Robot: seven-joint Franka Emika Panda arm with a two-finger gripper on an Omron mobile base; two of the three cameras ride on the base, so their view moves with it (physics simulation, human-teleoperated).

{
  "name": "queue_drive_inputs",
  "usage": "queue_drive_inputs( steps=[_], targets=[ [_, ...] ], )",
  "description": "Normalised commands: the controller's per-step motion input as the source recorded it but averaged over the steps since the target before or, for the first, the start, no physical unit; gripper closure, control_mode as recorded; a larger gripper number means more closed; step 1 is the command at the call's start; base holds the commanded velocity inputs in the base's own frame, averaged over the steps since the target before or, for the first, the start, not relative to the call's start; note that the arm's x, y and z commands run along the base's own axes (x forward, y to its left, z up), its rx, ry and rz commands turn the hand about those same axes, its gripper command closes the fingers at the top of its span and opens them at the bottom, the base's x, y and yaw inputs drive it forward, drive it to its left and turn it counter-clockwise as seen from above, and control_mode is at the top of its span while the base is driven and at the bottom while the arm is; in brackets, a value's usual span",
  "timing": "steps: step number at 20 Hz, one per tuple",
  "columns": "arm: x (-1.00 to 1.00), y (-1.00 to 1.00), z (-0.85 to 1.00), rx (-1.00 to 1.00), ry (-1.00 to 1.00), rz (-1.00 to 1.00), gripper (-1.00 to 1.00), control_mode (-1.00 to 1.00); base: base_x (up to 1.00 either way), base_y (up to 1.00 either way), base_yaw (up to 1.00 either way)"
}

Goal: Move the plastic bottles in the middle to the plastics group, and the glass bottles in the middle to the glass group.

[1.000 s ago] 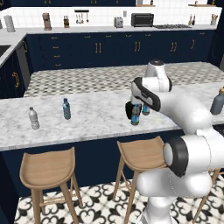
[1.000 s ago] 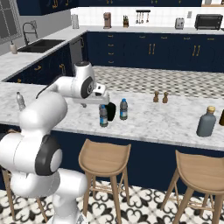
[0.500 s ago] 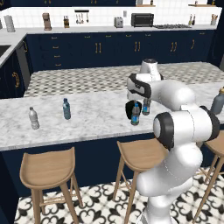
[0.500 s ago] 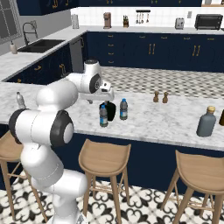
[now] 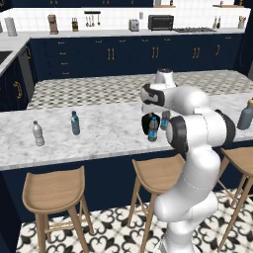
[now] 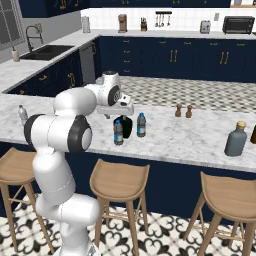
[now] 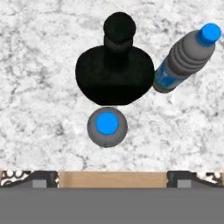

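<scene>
The gripper point(image 7: 112, 178) hangs above the front edge of the marble worktop point(image 5: 108, 133) and looks straight down, with its two finger tips point(image 7: 43, 178) spread wide and nothing between them. Directly under it, almost centred between the tips, stands the nearest water bottle point(image 7: 107, 127); from above it is a grey round shape with a bright blue cap. From the side this bottle point(image 5: 153, 129) is small and clear, with a blue label band around its lower half.

Just behind it, touching or nearly touching, is the black bottle point(image 7: 114, 72), squat with a bulbous body and a short narrow neck. In the right base view the black bottle point(image 6: 126, 126) stands between the two water bottles. The second water bottle point(image 7: 183, 59) stands beside the black one, a little further from the gripper and off to one side of it.

Far to the left on the worktop are the teal bottle point(image 5: 75, 123) and the pale bottle with white cap point(image 5: 37, 133), close together. At the far right end stands the tall grey bottle point(image 6: 235, 139) with an orange top, well apart from the middle group.
</scene>
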Motion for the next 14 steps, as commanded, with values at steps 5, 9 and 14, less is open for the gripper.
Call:
queue_drive_inputs(
  steps=[5,9,14],
  targets=[
    [0.06,0.0,-0.42,0.0,0.06,0.0,-1.0,-1.0,0.0,0.0,0.0],
    [0.22,0.0,-0.26,0.0,0.03,0.0,-1.0,-1.0,0.0,0.0,0.0],
    [0.23,0.0,-0.18,0.0,0.04,0.0,-1.0,-1.0,0.0,0.0,0.0]
  ],
)
